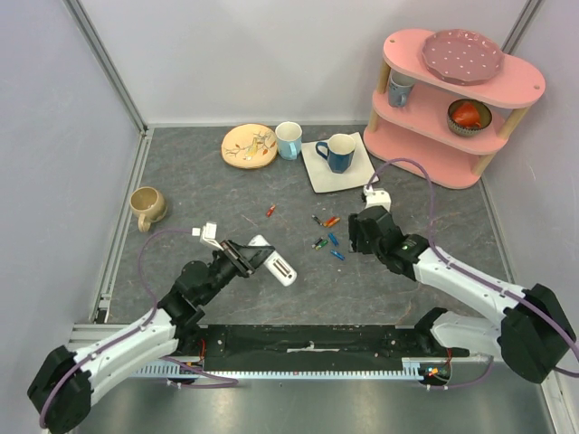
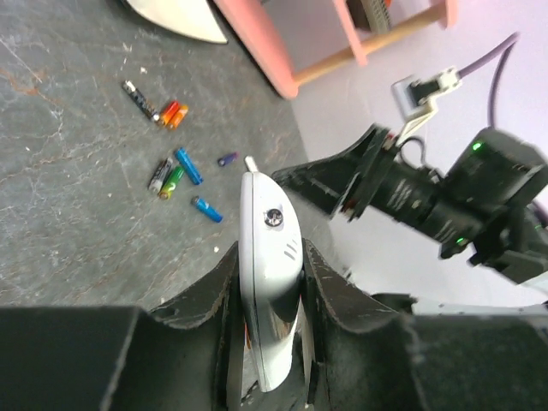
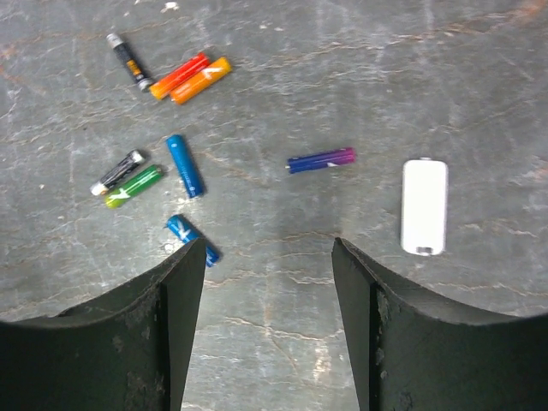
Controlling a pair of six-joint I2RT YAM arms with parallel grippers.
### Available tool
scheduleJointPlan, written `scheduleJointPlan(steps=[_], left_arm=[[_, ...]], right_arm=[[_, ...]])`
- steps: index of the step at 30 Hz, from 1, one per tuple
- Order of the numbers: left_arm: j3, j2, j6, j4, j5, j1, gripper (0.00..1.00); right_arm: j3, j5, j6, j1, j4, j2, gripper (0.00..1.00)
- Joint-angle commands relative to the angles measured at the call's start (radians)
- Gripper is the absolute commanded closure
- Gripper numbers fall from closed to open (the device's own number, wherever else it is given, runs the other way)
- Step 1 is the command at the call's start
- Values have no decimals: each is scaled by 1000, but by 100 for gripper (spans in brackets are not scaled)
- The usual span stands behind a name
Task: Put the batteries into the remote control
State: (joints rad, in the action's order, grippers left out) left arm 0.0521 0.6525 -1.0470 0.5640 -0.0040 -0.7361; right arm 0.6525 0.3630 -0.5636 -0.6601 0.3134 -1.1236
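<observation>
My left gripper (image 1: 255,256) is shut on the white remote control (image 1: 279,266) and holds it above the table left of centre, its dark recess facing up. In the left wrist view the remote (image 2: 267,257) stands edge-on between the fingers (image 2: 214,291). Several batteries (image 1: 327,237) lie loose on the table; the right wrist view shows a red one (image 3: 178,75), a green one (image 3: 134,186), a blue one (image 3: 185,164) and a purple one (image 3: 321,159). One red battery (image 1: 270,211) lies apart. My right gripper (image 3: 268,248) is open and empty just above them.
A small white cover (image 3: 425,206) lies right of the batteries. At the back stand a patterned plate (image 1: 249,145), a pale blue cup (image 1: 289,139), a blue mug (image 1: 336,152) on a white square plate and a pink shelf (image 1: 425,149). A beige mug (image 1: 147,206) sits left.
</observation>
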Motion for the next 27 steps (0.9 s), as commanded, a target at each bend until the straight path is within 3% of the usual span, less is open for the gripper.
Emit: scheduleJointPlan(steps=[1,7,11,15,24,27], left_arm=[[-55,-201,-94,-201,-143,6,98],[38,-410,51,-516,-165,6,98],[25,-464,74,-555,-116,7,98],[-37,-447,64,-466,-42,7,98],[-119,-294,68,-98,114,14,98],[-147,-261,56,3,134,14,98]], right_arm=[[35,-1,21,-62,-149,-53,31],[128,-93,50,-82,-284,-195,29],[235,-111,79,-82,-237,-324,28],[297,-113,93,-84,-212,-438,30],[280,-93,-7,-79,-304,-432,2],[248,-91,-97,-55,-352,-420,4]])
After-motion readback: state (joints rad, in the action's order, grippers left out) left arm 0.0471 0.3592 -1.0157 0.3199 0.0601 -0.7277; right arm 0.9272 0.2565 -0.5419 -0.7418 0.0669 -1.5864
